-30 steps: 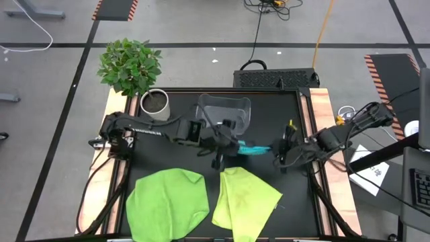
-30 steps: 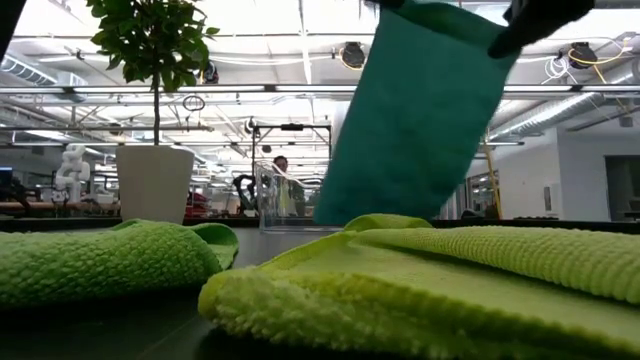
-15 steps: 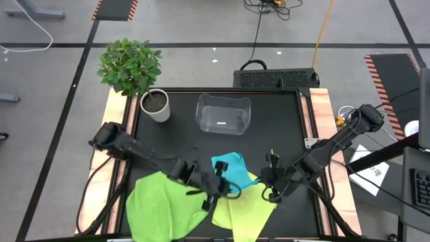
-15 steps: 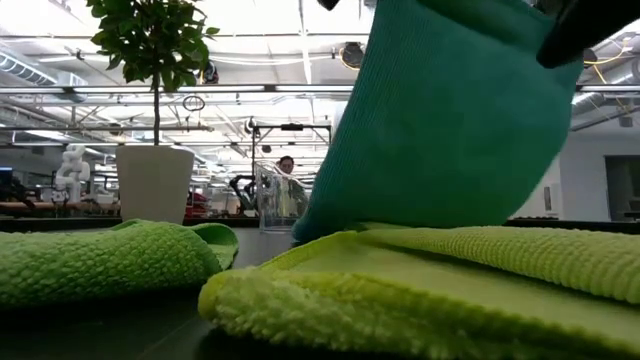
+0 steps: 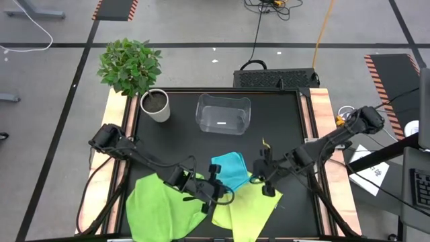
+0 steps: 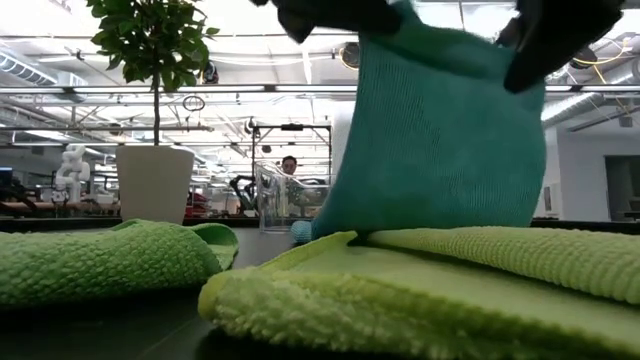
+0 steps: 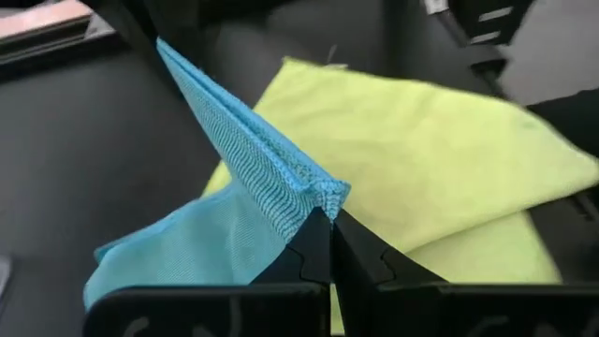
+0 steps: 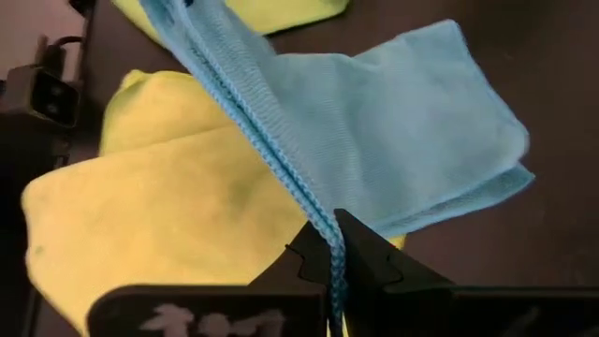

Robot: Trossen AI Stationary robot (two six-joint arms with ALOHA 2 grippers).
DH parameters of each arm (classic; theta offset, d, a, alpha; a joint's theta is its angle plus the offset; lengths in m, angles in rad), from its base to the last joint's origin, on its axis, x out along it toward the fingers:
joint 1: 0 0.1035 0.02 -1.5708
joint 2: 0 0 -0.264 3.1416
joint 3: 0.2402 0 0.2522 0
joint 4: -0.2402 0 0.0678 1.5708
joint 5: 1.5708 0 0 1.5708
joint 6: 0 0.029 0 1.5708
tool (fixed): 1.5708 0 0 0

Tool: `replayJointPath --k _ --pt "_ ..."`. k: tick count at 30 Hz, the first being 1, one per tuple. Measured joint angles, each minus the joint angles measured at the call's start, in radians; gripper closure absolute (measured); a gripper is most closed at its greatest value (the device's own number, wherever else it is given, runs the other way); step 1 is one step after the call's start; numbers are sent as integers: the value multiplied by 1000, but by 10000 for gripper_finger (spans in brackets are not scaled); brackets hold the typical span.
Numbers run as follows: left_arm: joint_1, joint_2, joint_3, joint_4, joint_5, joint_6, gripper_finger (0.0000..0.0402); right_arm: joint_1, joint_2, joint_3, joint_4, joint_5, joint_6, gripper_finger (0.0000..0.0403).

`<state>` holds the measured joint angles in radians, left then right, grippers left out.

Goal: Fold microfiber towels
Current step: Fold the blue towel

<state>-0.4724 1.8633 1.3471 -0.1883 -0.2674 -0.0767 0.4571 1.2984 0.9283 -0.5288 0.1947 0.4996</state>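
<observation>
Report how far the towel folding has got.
Done: nothing looks neatly folded. In hand: the left hand and right hand each pinch an edge of the turquoise towel, draped over the yellow-green towel. Left: that one and the green towel, both lying rumpled.

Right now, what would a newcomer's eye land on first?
The blue towel, stretched between the left gripper and right gripper, each shut on a corner, its lower part draped over the yellow-green towel at the table's front. Beside that lies the green towel.
</observation>
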Motion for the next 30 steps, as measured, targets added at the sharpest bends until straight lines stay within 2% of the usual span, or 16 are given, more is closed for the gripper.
replayJointPath --k 9,18,25,30 --pt "36 0 -45 -38 -65 -60 400 -155 0 -1 -21 -110 -81 403" --pt "41 -3 -99 -68 -180 -134 400 -304 0 -1 -27 -234 -179 403" --pt "52 -50 -218 -52 -253 -225 400 -403 10 0 7 -313 -251 403" --pt "63 -122 -346 46 -249 -263 401 -458 59 2 57 -387 -293 403"
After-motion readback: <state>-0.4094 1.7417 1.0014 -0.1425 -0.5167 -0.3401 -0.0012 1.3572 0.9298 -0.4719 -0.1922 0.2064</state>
